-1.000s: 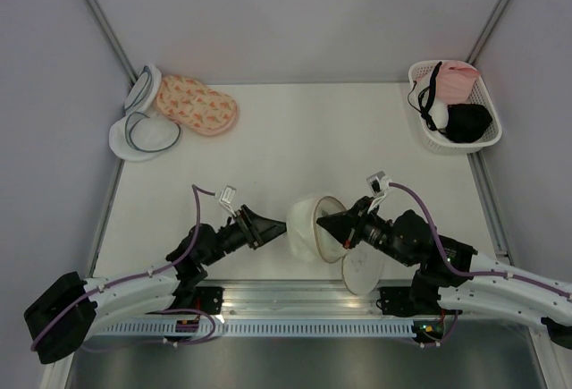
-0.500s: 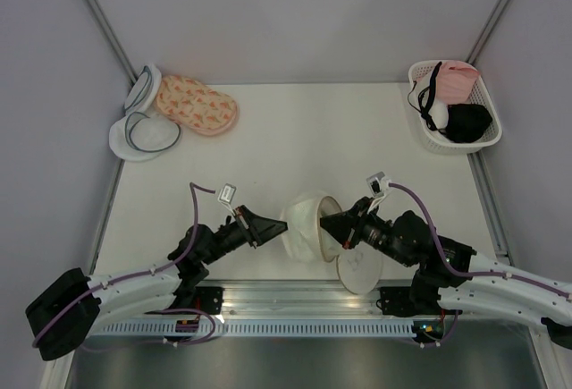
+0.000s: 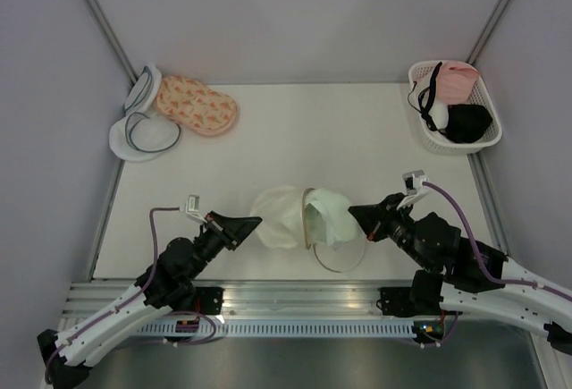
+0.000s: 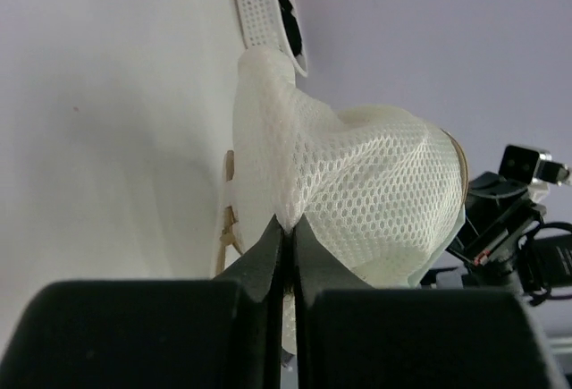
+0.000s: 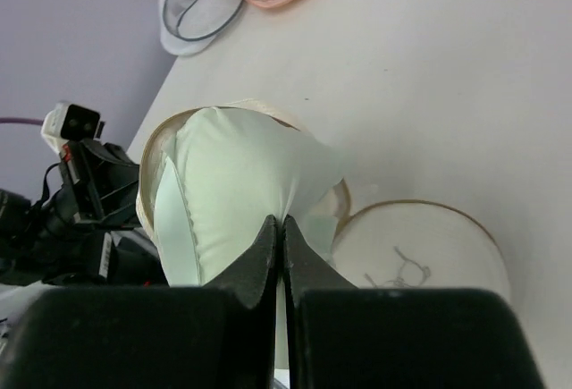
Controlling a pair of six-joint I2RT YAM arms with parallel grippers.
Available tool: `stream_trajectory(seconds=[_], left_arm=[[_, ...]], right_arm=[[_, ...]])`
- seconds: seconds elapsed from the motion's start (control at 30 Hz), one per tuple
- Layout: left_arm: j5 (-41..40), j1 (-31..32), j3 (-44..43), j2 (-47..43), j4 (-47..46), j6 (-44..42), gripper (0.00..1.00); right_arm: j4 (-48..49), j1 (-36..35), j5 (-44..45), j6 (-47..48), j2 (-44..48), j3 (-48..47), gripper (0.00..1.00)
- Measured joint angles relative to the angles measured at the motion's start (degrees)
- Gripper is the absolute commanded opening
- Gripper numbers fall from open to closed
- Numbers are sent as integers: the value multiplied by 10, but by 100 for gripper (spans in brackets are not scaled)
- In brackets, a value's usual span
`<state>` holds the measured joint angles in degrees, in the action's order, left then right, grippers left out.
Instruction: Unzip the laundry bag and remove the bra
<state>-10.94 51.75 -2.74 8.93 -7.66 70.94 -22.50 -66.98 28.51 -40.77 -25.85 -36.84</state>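
Observation:
The laundry bag (image 3: pixel 275 215) is open near the table's front edge, its white mesh dome stretched to the left. My left gripper (image 3: pixel 256 224) is shut on a pinch of that mesh (image 4: pixel 366 183); in the left wrist view the jaws (image 4: pixel 288 222) meet on the fabric. The pale mint bra (image 3: pixel 332 219) bulges out of the bag's tan-rimmed mouth to the right. My right gripper (image 3: pixel 354 214) is shut on the bra's cup (image 5: pixel 241 174), its tips (image 5: pixel 282 222) pressed into the fabric. The bag's other half (image 5: pixel 420 248) lies flat beside it.
A white basket (image 3: pixel 414 74) at the back right holds a black bra (image 3: pixel 466 122) and a pink garment (image 3: pixel 458 79). A pink flower-patterned pouch (image 3: pixel 197 105) and white pouches with grey rims (image 3: pixel 143 131) lie at the back left.
My left gripper has shut on the mesh and drawn back to the left. The right arm has pulled back to the right with the bra, which now shows outside the bag's mouth.

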Motion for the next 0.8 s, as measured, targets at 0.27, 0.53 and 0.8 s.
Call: stream_trajectory(seconds=[0.27,0.53,0.8], left_arm=[[-59,0,-1,-50,161,11,2],[-58,0,-2,116,162,-5,59],[-53,0,-88,180,229,-77,100]], right_arm=[[-95,0,113,2,39,-41,0],[-184,1,277,2,-3,-148,0],[-225,1,378,11,-143,-216,0]])
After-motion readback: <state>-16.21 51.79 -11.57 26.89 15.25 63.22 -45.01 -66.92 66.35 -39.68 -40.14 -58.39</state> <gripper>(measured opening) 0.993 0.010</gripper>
